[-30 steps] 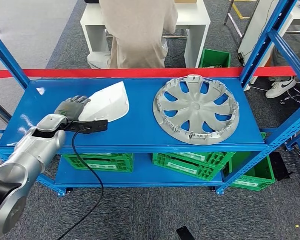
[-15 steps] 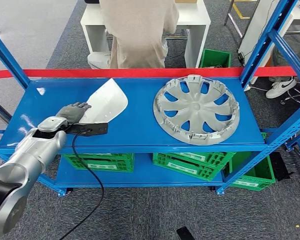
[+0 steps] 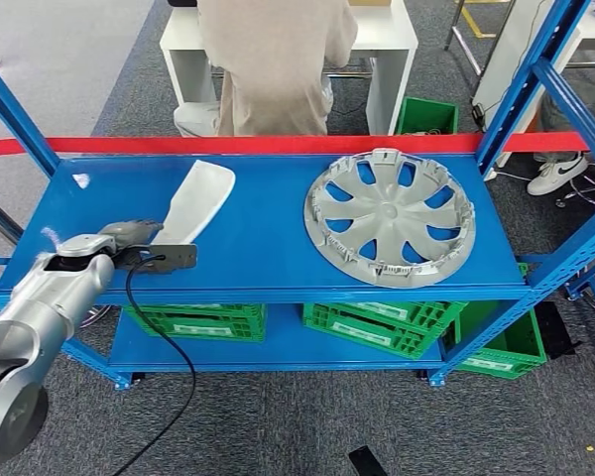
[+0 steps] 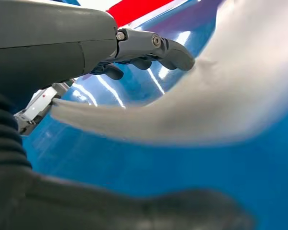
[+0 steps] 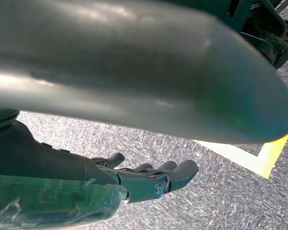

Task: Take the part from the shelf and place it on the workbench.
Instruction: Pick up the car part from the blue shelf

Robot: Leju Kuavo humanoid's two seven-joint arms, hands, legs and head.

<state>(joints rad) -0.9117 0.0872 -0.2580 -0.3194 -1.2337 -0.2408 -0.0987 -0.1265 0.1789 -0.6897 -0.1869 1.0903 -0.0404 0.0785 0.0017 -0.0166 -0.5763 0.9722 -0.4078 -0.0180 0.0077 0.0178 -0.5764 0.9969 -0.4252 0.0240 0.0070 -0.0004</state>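
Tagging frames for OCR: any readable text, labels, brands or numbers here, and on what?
No text can be read in these frames.
Green plastic crates under the blue metal shelf: pale strips on their sides, too small to read.
White curved plastic part held by the left hand: no marking visible.
Grey plastic wheel cover: no legible brand or number.
Red tape: plain.
Yellow floor marking: plain.

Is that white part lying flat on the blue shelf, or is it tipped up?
Tipped up. The white part stands edge-on in the left hand, showing a narrow profile; the left wrist view shows blue shelf beneath its raised edge.
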